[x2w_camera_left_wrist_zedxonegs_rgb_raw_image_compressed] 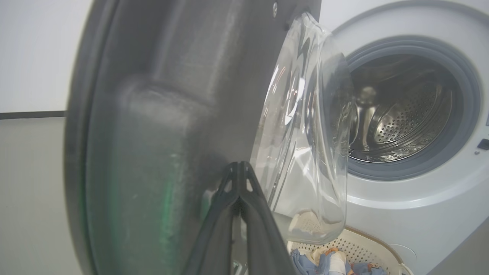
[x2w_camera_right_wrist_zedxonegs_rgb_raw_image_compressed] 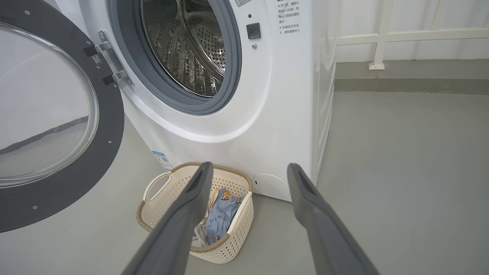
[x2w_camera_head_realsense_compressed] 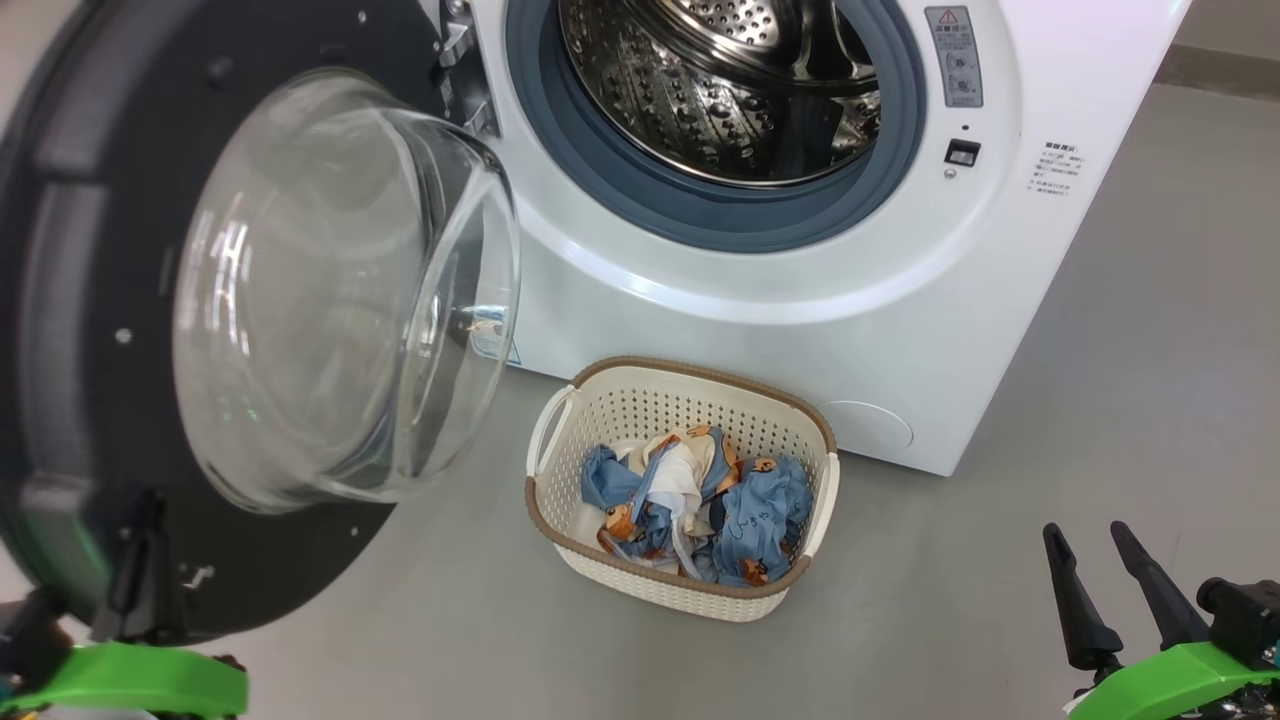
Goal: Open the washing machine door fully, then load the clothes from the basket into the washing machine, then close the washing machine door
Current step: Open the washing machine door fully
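Note:
The washing machine door (x2w_camera_head_realsense_compressed: 80, 180) stands swung out to the left, with its glass bowl (x2w_camera_head_realsense_compressed: 340, 300) bulging toward the basket. My left gripper (x2w_camera_left_wrist_zedxonegs_rgb_raw_image_compressed: 238, 165) is shut, its tips at the door's (x2w_camera_left_wrist_zedxonegs_rgb_raw_image_compressed: 153, 133) dark inner face beside the glass. The white washing machine (x2w_camera_head_realsense_compressed: 800, 300) shows its steel drum (x2w_camera_head_realsense_compressed: 720, 90) with nothing in it. On the floor in front stands the cream basket (x2w_camera_head_realsense_compressed: 700, 368), holding the light-blue and cream clothes (x2w_camera_head_realsense_compressed: 700, 500). My right gripper (x2w_camera_head_realsense_compressed: 1085, 530) hangs open at the lower right, apart from the basket (x2w_camera_right_wrist_zedxonegs_rgb_raw_image_compressed: 233, 248) and the clothes (x2w_camera_right_wrist_zedxonegs_rgb_raw_image_compressed: 221, 214).
Grey floor (x2w_camera_head_realsense_compressed: 1100, 400) stretches to the right of the machine. A white railing (x2w_camera_right_wrist_zedxonegs_rgb_raw_image_compressed: 382, 38) and wall stand beyond it in the right wrist view. The open door (x2w_camera_right_wrist_zedxonegs_rgb_raw_image_compressed: 110, 133) takes up the space left of the basket.

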Tool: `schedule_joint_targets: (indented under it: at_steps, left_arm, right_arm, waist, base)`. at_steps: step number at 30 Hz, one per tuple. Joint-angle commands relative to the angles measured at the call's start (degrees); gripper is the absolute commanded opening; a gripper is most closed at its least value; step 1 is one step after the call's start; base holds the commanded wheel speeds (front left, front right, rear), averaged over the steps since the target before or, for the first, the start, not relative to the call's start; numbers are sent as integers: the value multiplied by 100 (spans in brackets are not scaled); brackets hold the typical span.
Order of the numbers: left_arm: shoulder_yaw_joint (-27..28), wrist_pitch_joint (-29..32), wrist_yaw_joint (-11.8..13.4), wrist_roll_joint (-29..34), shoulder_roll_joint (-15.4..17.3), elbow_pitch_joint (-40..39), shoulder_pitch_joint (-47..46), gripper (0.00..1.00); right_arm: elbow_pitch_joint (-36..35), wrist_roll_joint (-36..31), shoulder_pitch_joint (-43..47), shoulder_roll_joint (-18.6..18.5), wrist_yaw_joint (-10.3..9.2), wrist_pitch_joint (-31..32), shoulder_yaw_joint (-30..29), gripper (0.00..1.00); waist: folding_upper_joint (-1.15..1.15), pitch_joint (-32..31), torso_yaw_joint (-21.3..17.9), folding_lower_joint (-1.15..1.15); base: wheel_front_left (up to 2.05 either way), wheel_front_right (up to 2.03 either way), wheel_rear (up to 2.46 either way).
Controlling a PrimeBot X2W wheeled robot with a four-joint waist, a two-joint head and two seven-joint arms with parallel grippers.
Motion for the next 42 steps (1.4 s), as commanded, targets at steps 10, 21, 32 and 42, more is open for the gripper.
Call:
schedule_joint_targets:
  at_steps: [10, 21, 32, 42]
  left_arm:
    - [685, -37, -18, 241, 365, 310, -620, 0]
    - [1076, -37, -35, 427, 476, 759, -1036, 0]
    - [1581, -37, -39, 618, 692, 1204, -1438, 0]
    - [1773, -37, -40, 668, 913, 1640, -1844, 0]
  right_arm:
    - [-126, -82, -158, -145, 9, -70, 121, 100]
    - [-128, -104, -294, -220, 9, -70, 151, 100]
    - [-134, -124, -437, -233, 9, -70, 261, 100]
    - [-156, -184, -568, -320, 9, -70, 266, 100]
  waist:
    - [0, 142, -22, 0]
    - [0, 346, -29, 0]
    - [0, 555, -87, 0]
    - [0, 823, -118, 0]
  base:
    - [0, 0, 0]
    - [0, 0, 0]
    - [0, 0, 0]
    - [0, 0, 0]
